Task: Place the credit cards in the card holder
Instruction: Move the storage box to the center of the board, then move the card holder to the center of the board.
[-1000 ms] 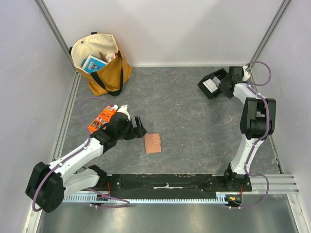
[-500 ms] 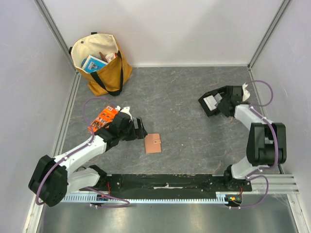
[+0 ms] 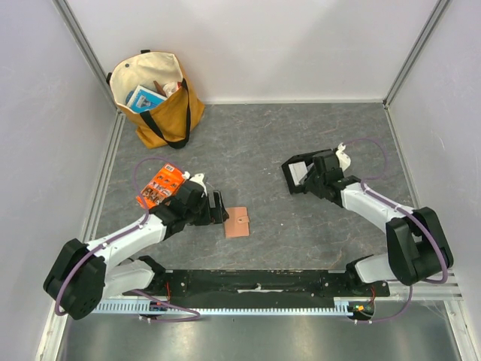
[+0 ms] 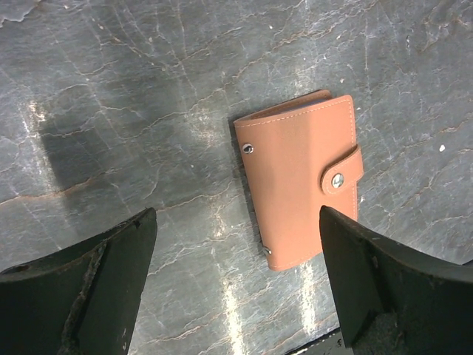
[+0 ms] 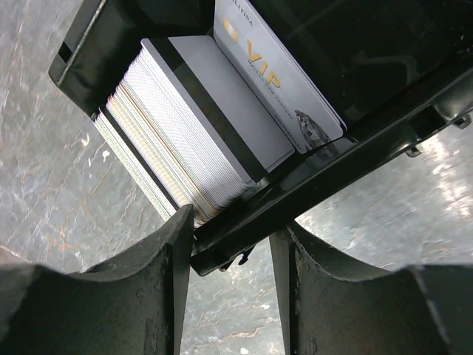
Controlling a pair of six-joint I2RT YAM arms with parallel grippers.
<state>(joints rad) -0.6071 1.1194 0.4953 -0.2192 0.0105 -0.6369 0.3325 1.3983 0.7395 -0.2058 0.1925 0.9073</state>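
Clamping the black tray (image 5: 384,126) by one wall, the right gripper (image 5: 233,248) is risking tilting it and spilling the credit cards (image 5: 185,126); the left gripper (image 4: 236,259) is hovering open.

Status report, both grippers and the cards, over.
Left gripper open beside card holder, holder snapped shut. Right gripper clamped on black tray wall, credit cards stacked inside.

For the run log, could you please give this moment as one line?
left gripper: open, beside card holder | card holder: closed | right gripper: shut on black tray wall | credit cards: stacked in tray
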